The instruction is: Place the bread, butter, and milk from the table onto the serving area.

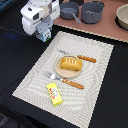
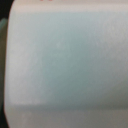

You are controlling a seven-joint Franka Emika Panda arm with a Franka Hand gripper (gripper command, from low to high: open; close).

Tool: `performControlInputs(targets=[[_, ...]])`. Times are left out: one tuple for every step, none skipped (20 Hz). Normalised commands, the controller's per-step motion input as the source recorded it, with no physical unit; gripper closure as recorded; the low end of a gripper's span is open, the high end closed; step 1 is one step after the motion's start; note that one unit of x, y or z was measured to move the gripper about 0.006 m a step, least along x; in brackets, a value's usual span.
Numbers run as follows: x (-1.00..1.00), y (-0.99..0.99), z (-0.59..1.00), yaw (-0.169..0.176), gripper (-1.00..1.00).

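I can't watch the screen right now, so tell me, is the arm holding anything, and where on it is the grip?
Not yet; it is just starting to close on what is likely the milk, seen just below the gripper, filling the wrist view. The fingers are hidden, so the exact place of the grip cannot be told.

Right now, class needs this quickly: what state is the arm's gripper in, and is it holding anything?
Gripper: still open around the milk, just starting to close, at the far corner of the serving area; the carton fills the wrist view.

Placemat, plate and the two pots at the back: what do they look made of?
Placemat: likely woven fabric or straw, matte, finely striped. Plate: plain matte tan, perhaps wood or ceramic. Pots: dark grey, slight sheen, probably metal.
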Motion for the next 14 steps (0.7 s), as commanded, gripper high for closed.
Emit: performControlInputs(targets=[[-0.21,0.09,-0.16,-0.003,1.00],[-0.12,0.13,-0.03,0.000,1.00],[-0.09,0.15,0.24,0.000,1.00],[-0.10,0.12,0.83,0.000,1.00],[-0.06,0.14,1.00,-0.014,1.00],[-0.10,0.16,1.00,-0.002,1.00],[-0.09,0.19,1.00,-0.011,1.00],[0.00,0.23,1.00,-0.020,1.00],[0.32,0.26,1.00,-0.033,1.00],[0.49,0.31,1.00,-0.038,1.00],[0.73,0.32,1.00,-0.038,1.00],[0.80,0.29,1.00,-0.045,1.00],[0.82,0.18,1.00,-0.051,1.00],[0.93,0.15,1.00,-0.054,1.00]])
